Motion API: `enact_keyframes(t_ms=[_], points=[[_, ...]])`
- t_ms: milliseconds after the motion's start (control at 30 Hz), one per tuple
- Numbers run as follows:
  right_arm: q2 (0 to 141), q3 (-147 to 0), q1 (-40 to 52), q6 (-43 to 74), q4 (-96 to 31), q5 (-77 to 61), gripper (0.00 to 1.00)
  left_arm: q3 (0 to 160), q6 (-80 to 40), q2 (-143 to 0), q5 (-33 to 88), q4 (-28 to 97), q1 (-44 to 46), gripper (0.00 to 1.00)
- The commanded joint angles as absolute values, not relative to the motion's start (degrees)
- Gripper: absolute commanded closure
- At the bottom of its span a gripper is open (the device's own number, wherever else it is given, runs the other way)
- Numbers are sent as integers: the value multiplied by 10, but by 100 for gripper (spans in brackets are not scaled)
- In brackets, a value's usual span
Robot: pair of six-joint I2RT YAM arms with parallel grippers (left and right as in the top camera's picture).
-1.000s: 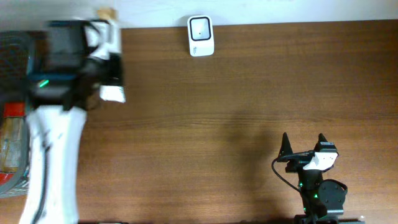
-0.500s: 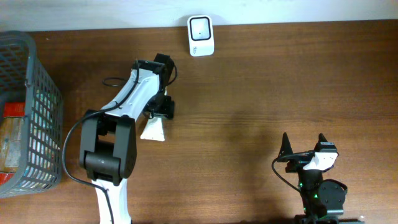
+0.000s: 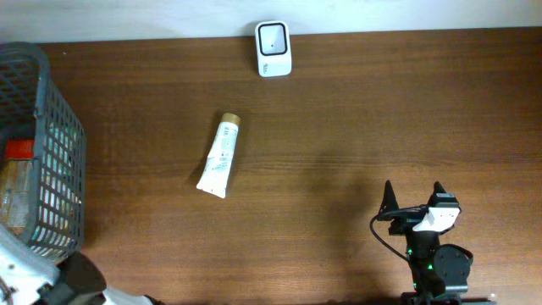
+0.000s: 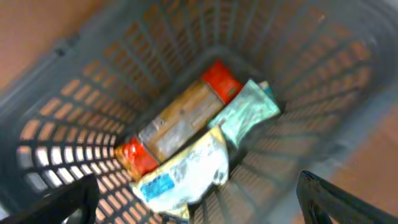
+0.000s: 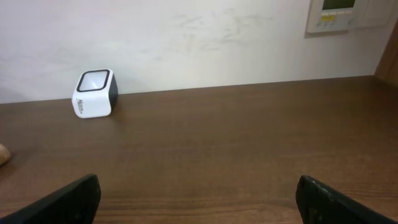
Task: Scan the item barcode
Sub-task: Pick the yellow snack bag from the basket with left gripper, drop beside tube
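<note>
tube lies free in front of the scanner

the white tube (image 3: 219, 156) lies flat on the table (image 3: 356, 119), in front of the scanner (image 3: 273, 48) and slightly to its left, with neither arm touching it. the left gripper (image 4: 194, 202), jaws wide apart and empty, hangs over the basket (image 3: 59, 144) far left of the scanner. the right gripper (image 3: 413, 195), likewise spread and empty, sits well in front of the scanner, to its right.

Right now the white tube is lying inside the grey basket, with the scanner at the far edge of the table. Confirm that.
Not right. The white tube lies on the bare table, apart from the grey basket, as the overhead view shows. The scanner does stand at the far edge.
</note>
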State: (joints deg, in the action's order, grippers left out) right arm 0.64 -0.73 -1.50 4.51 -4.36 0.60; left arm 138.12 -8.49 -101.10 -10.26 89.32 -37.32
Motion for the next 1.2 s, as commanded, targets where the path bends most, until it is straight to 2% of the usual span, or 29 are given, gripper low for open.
enact_keyframes(t_ms=[0, 67, 233, 333, 400, 633, 667, 700, 767, 867, 1000, 1033, 1133, 1167], points=[[3, -3, -16, 47, -46, 7, 1, 1214, -4, -1008, 2, 832, -447, 0], [3, -3, -16, 47, -46, 7, 1, 1041, 75, -1008, 42, 774, -476, 0], [3, -3, -16, 47, -46, 7, 1, 821, 132, -1014, 39, 629, -484, 1], [3, -3, -16, 47, -46, 7, 1, 788, 141, -1014, 39, 571, -484, 1], [3, -3, -16, 47, -46, 7, 1, 786, 203, -1023, 82, 553, -484, 1], [3, -3, -16, 47, -46, 7, 1, 786, 205, -1117, 82, 540, -484, 1], [3, -3, -16, 47, -46, 7, 1, 786, 205, -1126, 82, 541, -484, 8], [3, -3, -16, 47, -46, 7, 1, 786, 205, -1134, 82, 540, -484, 43], [3, -3, -16, 47, -46, 7, 1, 790, 205, -1134, 77, 539, -484, 100], [3, -3, -16, 47, -46, 7, 1, 882, 204, -1134, 75, 602, -484, 100], [3, -3, -16, 47, -46, 7, 1, 1171, 153, -1134, 80, 736, -484, 100], [3, -3, -16, 47, -46, 7, 1, 1279, 137, -1134, 122, 782, -484, 100], [3, -3, -16, 47, -46, 7, 1, 1472, 96, -1134, 260, 866, -478, 100], [3, -3, -16, 47, -46, 7, 1, 1549, 97, -1133, 308, 914, -453, 100]])
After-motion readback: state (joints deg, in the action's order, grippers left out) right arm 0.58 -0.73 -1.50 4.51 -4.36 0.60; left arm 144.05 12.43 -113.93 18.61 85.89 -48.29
